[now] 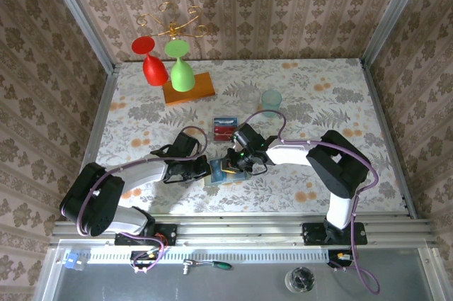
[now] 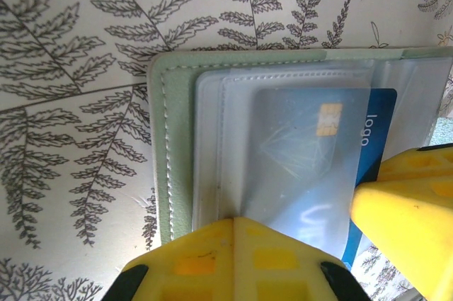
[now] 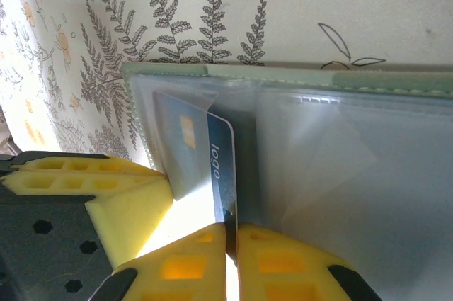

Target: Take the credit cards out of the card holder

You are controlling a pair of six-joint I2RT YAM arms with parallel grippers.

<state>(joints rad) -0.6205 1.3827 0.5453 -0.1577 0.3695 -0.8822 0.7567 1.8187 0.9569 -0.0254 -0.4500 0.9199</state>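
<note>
The sage-green card holder (image 1: 214,179) lies open on the table between both grippers, its pale clear pockets (image 2: 212,138) facing up. A blue credit card (image 2: 376,120) marked "logo" sticks partly out of a pocket. My right gripper (image 3: 231,226) is nearly shut around that card's edge (image 3: 221,163), the card upright between the yellow fingertips. My left gripper (image 2: 236,220) is shut on the holder's left pocket near the stitched edge (image 2: 164,145). Another card, red with a blue band (image 1: 225,127), lies flat on the table just beyond the holder.
A pale teal cup (image 1: 271,99) stands behind the right arm. At the back left an orange board (image 1: 188,89) sits under a red glass (image 1: 150,60) and a green glass (image 1: 181,67) hanging from a gold rack. Wallpapered walls enclose the table.
</note>
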